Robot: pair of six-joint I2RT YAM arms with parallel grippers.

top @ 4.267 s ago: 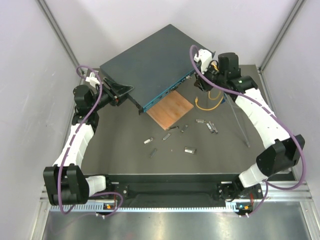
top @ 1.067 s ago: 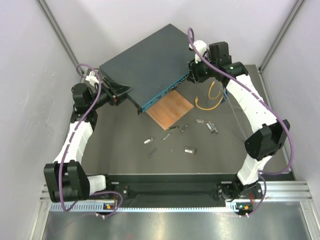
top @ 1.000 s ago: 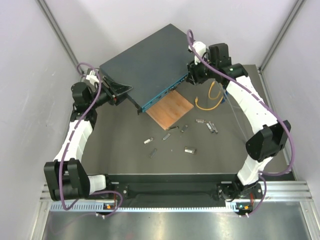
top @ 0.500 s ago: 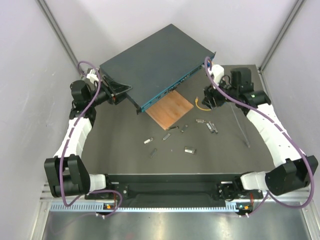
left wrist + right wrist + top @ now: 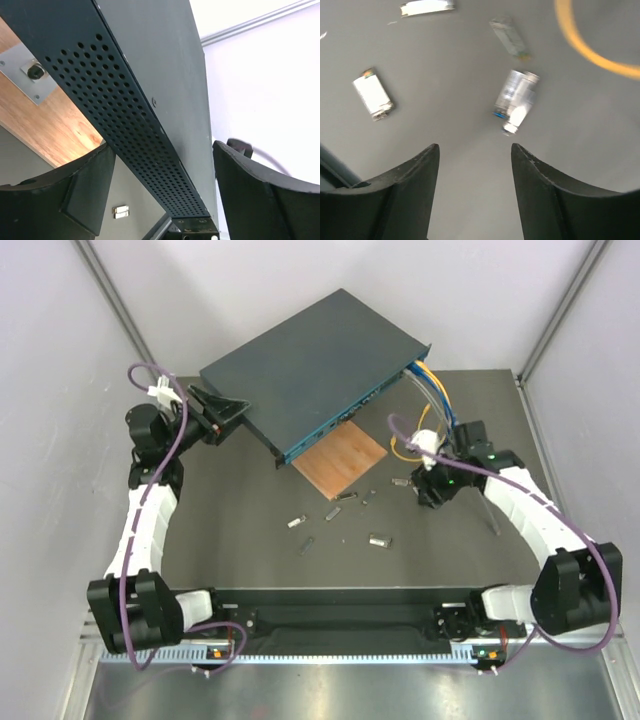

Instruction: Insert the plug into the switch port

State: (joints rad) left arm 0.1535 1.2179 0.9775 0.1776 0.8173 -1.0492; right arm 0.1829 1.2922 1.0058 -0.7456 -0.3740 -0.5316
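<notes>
Well, far across the table (image 5: 250, 540) we see the switch (image 5: 315, 365), its teal socket face over the thin wooden square (image 5: 340, 460). Our left gripper (image 5: 230, 417) gapes around its perforated left end; our right gripper (image 5: 472, 150), jaws apart and empty, hovers above loose plugs (image 5: 516, 100).

High overhead view, wrist views close, left shares switch (image 5: 310, 365)

Robotics lab test cell: white panel walls (image 5: 250, 280), aluminium frame posts (image 5: 110, 300), dark benchtop (image 5: 240, 550).
</notes>
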